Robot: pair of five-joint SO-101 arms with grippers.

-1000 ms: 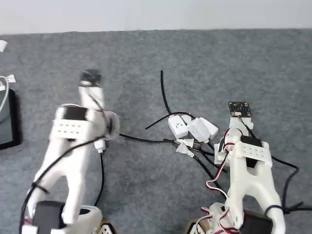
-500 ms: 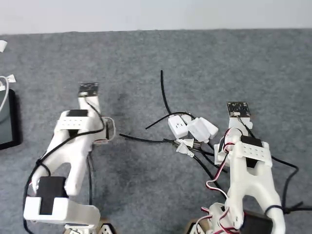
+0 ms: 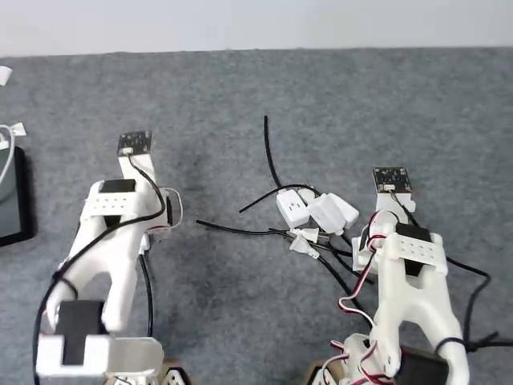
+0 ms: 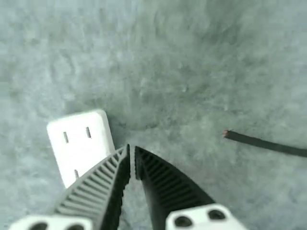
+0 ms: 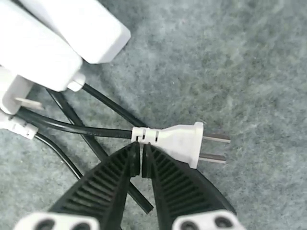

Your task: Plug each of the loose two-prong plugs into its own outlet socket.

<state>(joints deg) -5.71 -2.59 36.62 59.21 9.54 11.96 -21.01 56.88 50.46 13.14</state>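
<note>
My left gripper (image 4: pixel 132 149) is shut with nothing between its fingers, low over the grey carpet. A white outlet block (image 4: pixel 80 142) with three visible slots lies right beside its fingertips. My right gripper (image 5: pixel 139 145) is shut too, its tips at the ribbed neck of a white two-prong plug (image 5: pixel 180 140) whose prongs point away from the cable. Two white outlet blocks (image 5: pixel 43 45) lie just beyond that plug. In the high view those blocks (image 3: pixel 313 210) sit mid-table with small white plugs (image 3: pixel 304 239) and black cables in front of them, left of the right arm (image 3: pixel 405 249).
Black cables (image 3: pixel 272 172) loop across the middle of the carpet, and one loose cable end (image 4: pixel 261 142) lies near my left gripper. A dark flat device (image 3: pixel 12 192) sits at the table's left edge. The left arm (image 3: pixel 120 212) stands over the left part of the table.
The left arm has come down towards the carpet and is still moving. The right arm, the outlet blocks and the plugs have stayed where they were.
</note>
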